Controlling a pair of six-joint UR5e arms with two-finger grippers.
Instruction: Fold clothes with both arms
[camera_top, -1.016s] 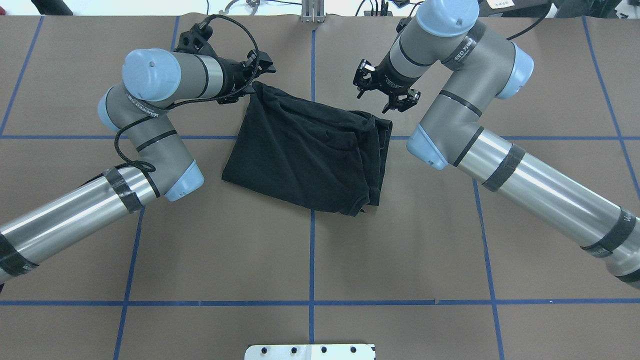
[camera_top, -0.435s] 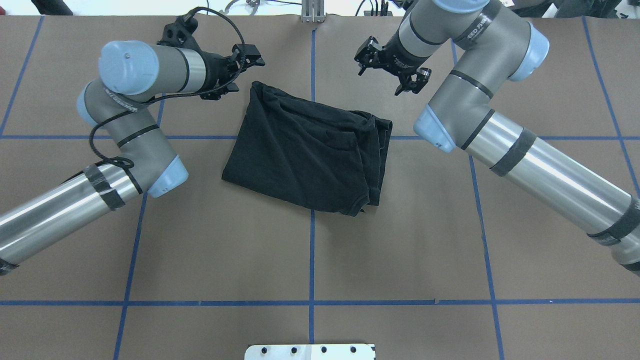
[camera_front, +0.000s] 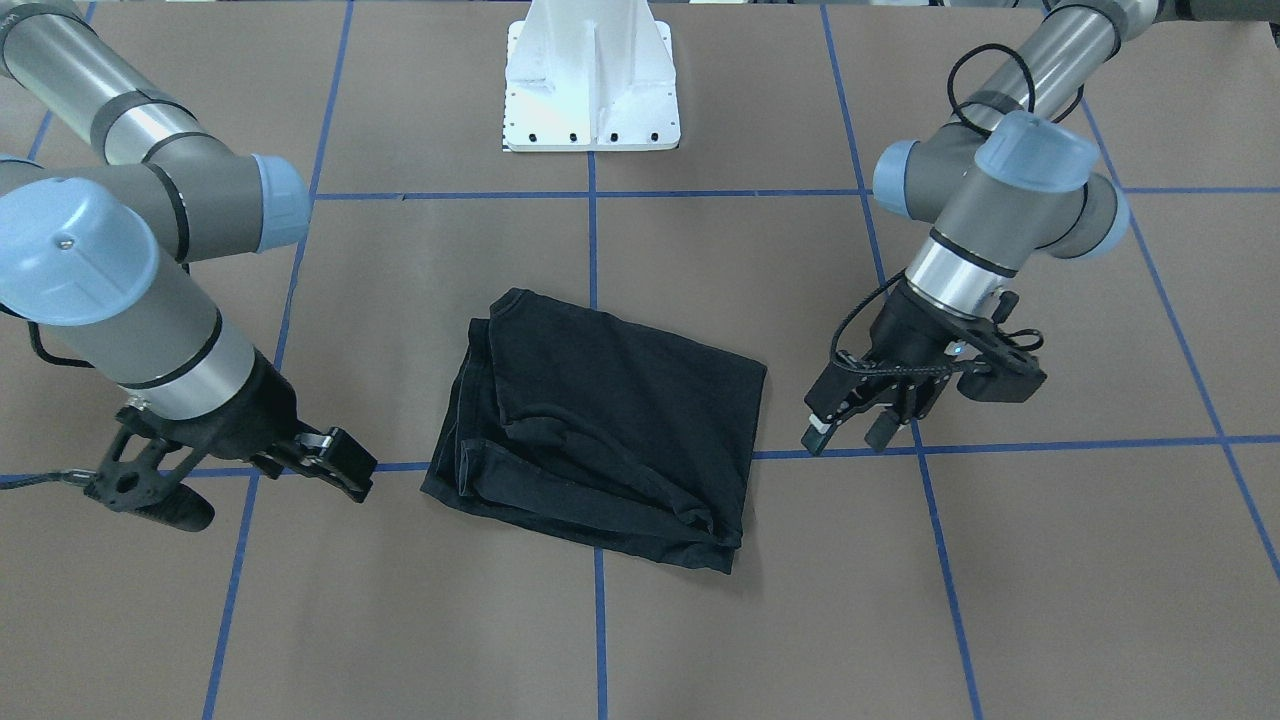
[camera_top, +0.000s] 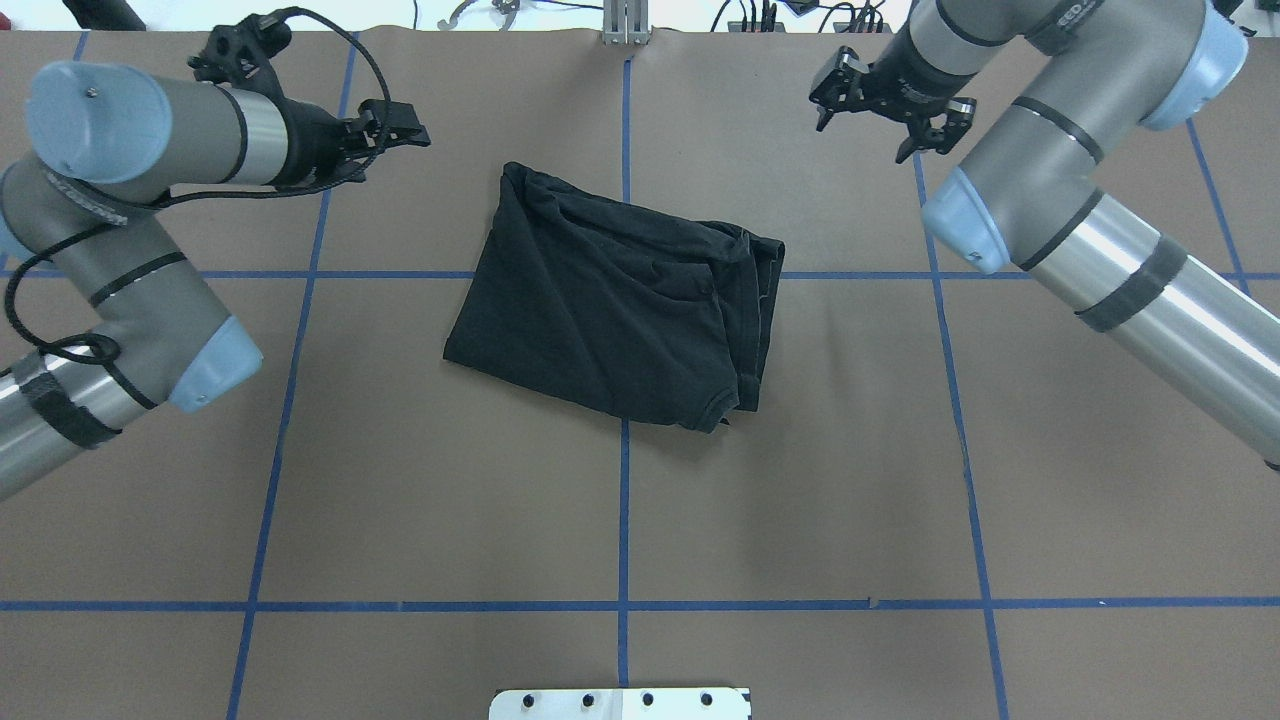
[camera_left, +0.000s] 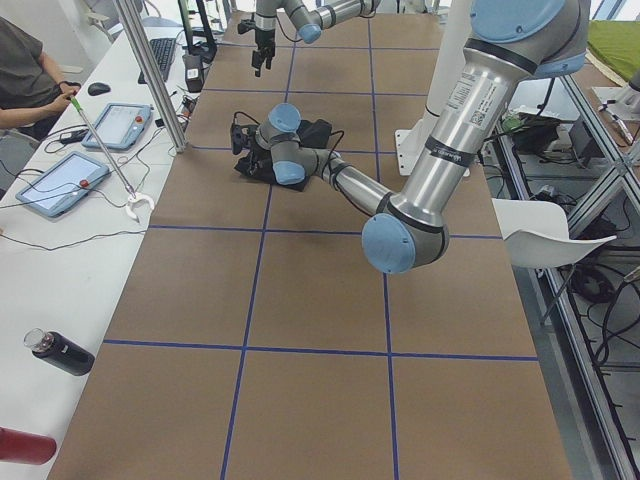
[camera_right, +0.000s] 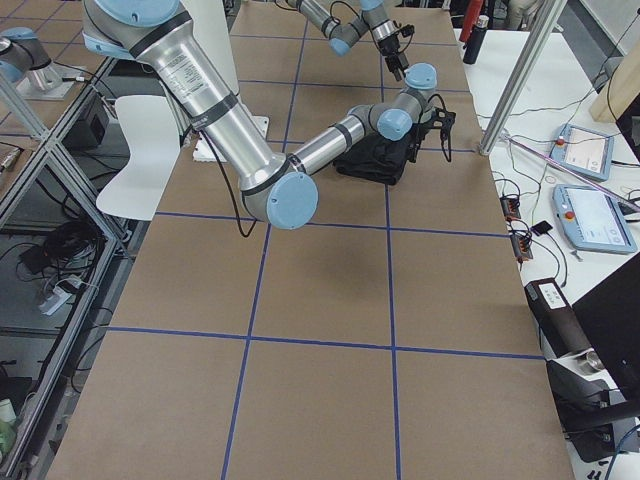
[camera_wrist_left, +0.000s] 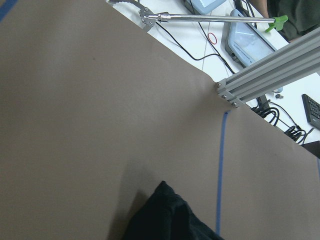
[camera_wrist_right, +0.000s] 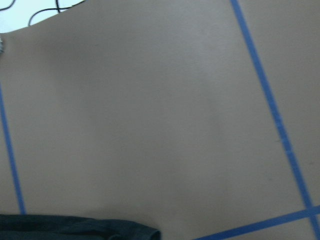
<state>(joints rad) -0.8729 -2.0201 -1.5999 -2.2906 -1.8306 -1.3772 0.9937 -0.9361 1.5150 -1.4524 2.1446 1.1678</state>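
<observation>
left gripper gaping, empty; right gripper gaping, empty; both well apart from black t-shirt, folded into a rumpled, layered rectangle mid table, logo hidden. folding seemingly done; at most some edge tidying left.

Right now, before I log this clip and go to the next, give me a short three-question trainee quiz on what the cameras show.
1. True or false: the left tool is gripping the T-shirt.
2. Pick one. The T-shirt is: A) spread out flat and unfolded; B) folded into a compact stack lying on the table; C) hanging from the right tool.
3. Fill in: the jaws of both tools are ____.

Key: 1 false, it hangs beside the shirt and apart from it; 2 B; 3 open.
</observation>
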